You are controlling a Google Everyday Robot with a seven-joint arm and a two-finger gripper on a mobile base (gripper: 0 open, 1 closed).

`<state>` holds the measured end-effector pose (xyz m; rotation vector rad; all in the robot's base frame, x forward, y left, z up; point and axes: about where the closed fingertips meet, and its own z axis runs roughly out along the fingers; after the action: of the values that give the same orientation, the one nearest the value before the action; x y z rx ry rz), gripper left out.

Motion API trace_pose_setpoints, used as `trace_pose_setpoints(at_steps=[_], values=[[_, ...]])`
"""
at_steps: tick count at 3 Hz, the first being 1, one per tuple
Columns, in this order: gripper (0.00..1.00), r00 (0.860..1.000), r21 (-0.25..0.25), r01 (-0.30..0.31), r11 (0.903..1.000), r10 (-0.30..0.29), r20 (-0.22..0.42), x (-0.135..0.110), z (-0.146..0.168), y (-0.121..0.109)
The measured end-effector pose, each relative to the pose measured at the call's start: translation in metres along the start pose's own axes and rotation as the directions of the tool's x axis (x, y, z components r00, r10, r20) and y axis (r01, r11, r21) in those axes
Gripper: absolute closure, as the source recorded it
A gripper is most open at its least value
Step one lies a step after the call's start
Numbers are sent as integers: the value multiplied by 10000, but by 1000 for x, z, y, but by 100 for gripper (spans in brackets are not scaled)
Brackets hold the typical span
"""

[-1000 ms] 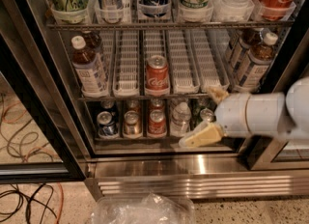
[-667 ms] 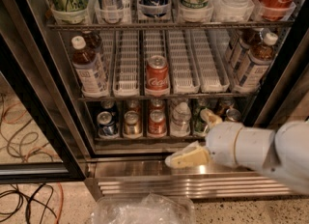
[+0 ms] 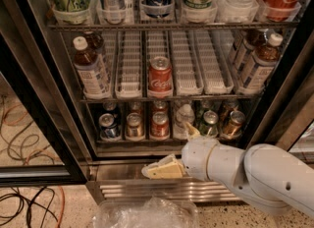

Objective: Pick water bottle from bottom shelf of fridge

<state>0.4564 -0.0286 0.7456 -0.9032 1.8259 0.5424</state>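
The fridge point(image 3: 44, 109) stands open in front of me. Its bottom shelf point(image 3: 162, 141) holds a row of cans, and the small clear water bottle point(image 3: 182, 117) with a white cap stands right of centre among them. My gripper point(image 3: 169, 149) hangs just in front of and below that shelf, level with the smooth steel sill point(image 3: 162, 190). One cream finger point(image 3: 163, 169) points left. The other finger point(image 3: 191, 131) points up and overlaps the bottle's lower part. The fingers are spread and hold nothing. The white arm point(image 3: 255, 175) comes in from the lower right.
A red cola can point(image 3: 160, 76) stands on the middle rack between white slotted trays. Brown-liquid bottles stand at the left point(image 3: 90, 70) and right point(image 3: 260, 62). A clear plastic bag point(image 3: 144, 213) lies on the floor below. Cables point(image 3: 24, 124) lie at the left. A black door frame point(image 3: 279, 84) is at the right.
The gripper has dropped from in front of the right end of the bottom shelf and moved left, now level with the steel sill. The arm has swung lower.
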Motion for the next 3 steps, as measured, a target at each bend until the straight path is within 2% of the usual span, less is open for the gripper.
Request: trace_pose_setpoints(at_steps=[1, 2, 3], values=[[0, 9997, 400, -127, 9991, 120, 190, 14, -8, -5], [0, 9981, 1049, 263, 9941, -319, 523, 43, -5, 11], [0, 9714, 2215, 2083, 9527, -2280, 670, 68, -11, 31]])
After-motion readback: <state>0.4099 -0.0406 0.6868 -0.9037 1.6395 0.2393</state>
